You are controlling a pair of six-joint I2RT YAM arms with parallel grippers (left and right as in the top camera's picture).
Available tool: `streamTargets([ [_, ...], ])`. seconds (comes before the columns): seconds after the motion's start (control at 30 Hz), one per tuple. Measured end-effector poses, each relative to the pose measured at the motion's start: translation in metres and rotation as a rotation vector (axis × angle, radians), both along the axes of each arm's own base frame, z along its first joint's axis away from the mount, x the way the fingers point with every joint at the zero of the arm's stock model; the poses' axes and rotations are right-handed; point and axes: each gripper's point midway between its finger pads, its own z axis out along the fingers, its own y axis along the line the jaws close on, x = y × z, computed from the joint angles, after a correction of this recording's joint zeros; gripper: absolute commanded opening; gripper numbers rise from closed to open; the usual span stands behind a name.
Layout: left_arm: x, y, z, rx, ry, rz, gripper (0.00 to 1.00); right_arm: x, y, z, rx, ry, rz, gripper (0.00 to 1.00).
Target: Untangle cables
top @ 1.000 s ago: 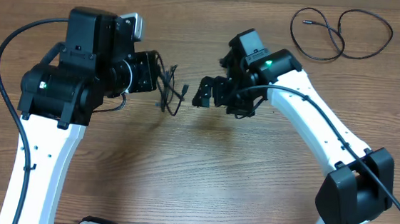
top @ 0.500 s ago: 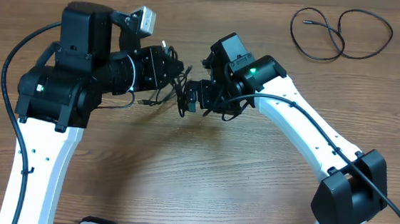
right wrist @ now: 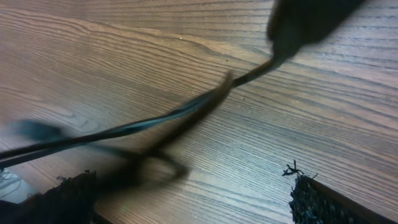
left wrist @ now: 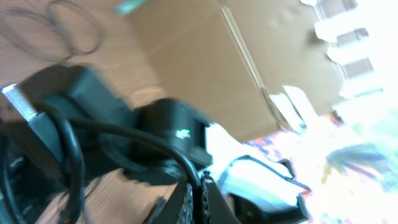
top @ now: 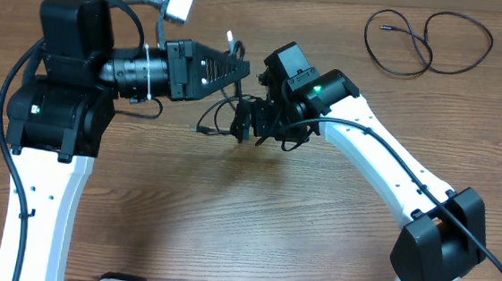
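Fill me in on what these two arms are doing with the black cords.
They are working at untangling cords. The left gripper is shut on the tangled cables, holding the bundle above the middle of the table. The right gripper is open right beside the hanging loops, with a strand passing just ahead of it, but it grips nothing. A separate cable lies in loose loops on the far right of the table, away from both arms.
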Motion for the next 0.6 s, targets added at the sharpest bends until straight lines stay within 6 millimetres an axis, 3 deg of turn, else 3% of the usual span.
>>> streamTargets([
  [0.23,-0.023,-0.006,0.044,-0.107,-0.136,-0.174,0.04,0.000,0.000,0.000,-0.003,-0.001,-0.001,1.00],
  [0.4,-0.037,-0.006,0.053,-0.131,-0.083,-0.233,0.04,0.000,0.000,0.000,-0.003,-0.001,-0.001,1.00],
  [0.6,-0.038,0.001,0.059,-0.140,-0.063,-0.238,0.04,0.000,0.000,0.000,-0.003,-0.001,-0.001,1.00],
])
